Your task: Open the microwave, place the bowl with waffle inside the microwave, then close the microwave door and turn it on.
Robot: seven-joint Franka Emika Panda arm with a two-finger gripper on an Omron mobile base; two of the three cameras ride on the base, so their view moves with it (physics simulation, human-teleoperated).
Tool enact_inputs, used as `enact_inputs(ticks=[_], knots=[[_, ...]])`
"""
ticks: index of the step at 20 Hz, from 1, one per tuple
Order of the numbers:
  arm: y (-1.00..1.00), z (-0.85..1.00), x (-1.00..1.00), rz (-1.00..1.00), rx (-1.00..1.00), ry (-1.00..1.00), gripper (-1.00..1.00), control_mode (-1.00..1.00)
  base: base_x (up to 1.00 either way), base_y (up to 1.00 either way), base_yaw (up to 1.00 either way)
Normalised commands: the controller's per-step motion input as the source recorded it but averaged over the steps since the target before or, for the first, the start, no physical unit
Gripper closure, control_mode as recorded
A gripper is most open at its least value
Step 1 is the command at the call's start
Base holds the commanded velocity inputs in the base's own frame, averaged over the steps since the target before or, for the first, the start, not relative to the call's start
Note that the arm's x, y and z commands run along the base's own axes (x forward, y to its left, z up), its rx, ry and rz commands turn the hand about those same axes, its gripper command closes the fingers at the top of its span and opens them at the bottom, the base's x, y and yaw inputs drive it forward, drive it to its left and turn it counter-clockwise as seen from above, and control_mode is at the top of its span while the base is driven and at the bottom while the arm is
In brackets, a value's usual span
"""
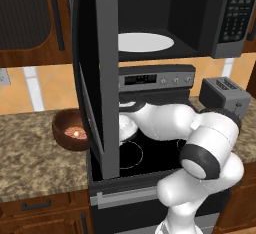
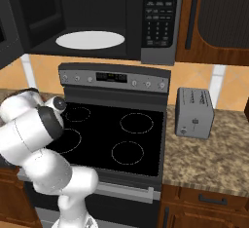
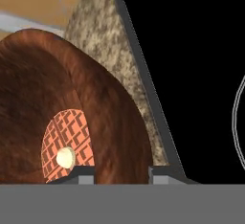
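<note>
One bowl (image 1: 70,130) is sitting on the granite bench (image 1: 30,153) left of the stove (image 1: 150,153) in the left base view, with the waffle (image 1: 76,133) lying flat in its bottom. The microwave door (image 1: 97,78) is standing swung wide open in front of it, and the white turntable plate (image 1: 145,42) is showing inside the microwave (image 1: 200,18). The arm is reaching left behind the door toward the bowl.

From the right base view, the microwave (image 2: 97,12) is gaping open above the stove (image 2: 116,139), the toaster (image 2: 194,112) standing to the right on the bench (image 2: 214,159).

Looking along the hand, the tool (image 3: 120,174) is hanging at the bowl's (image 3: 72,89) right rim, one tip inside and one outside, closed and gripping the rim wall. The waffle (image 3: 67,144) is lying close below the inner tip.

The bowl is likely stiff, fairly light and smooth-walled, so pinching the rim wall squarely is probably the best hold; tilting it may slide the loose waffle.
</note>
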Motion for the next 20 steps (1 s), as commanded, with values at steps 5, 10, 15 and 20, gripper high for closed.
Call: enact_inputs(ticks=[5,10,15,20], knots=[[-1.0,0.75,0.0,-0.19,0.0,0.0,1.0,-1.0,0.0,0.0,0.0],[-1.0,0.82,-0.06,-0.14,-0.03,0.0,1.0,-1.0,0.0,0.0,0.0],[-1.0,0.63,-0.19,-0.12,-0.13,0.04,1.0,-1.0,0.0,0.0,0.0],[-1.0,0.51,-0.37,-0.06,-0.23,0.11,1.0,-1.0,0.0,0.0,0.0]])
